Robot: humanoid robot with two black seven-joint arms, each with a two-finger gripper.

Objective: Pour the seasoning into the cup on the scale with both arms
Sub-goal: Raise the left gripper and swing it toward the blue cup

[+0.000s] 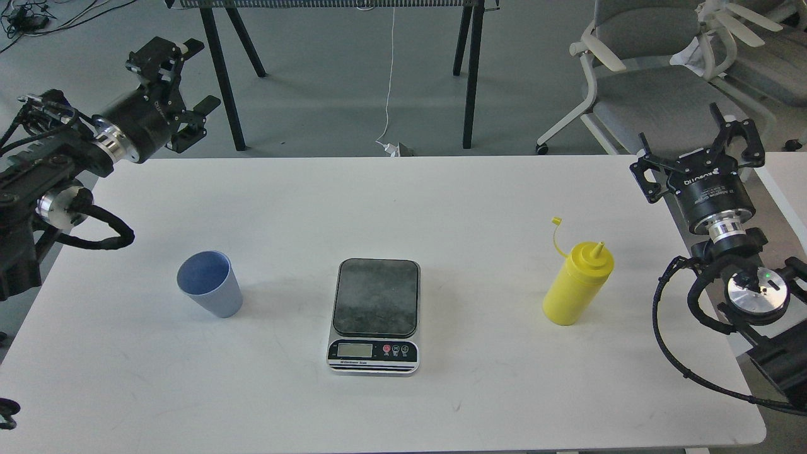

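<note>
Smooth matte white counter, rectangular with rounded corners. The cup is pale blue plastic, tapered, standing upright and well below the left gripper, apart from it. That gripper is chunky black metal with its fingers spread wide, nothing in them, hanging over the counter's far left edge. Right gripper looks the same, black linkage fingers splayed open and empty, just off the right edge. The seasoning is a glossy yellow squeeze bottle, cylindrical with a pointed nozzle, cap dangling off on its tether; it stands to the left of and below the right gripper. The scale sits between both, a flat slab with a mottled dark grey platform, silver front, small LCD and round buttons, nothing on it.
</note>
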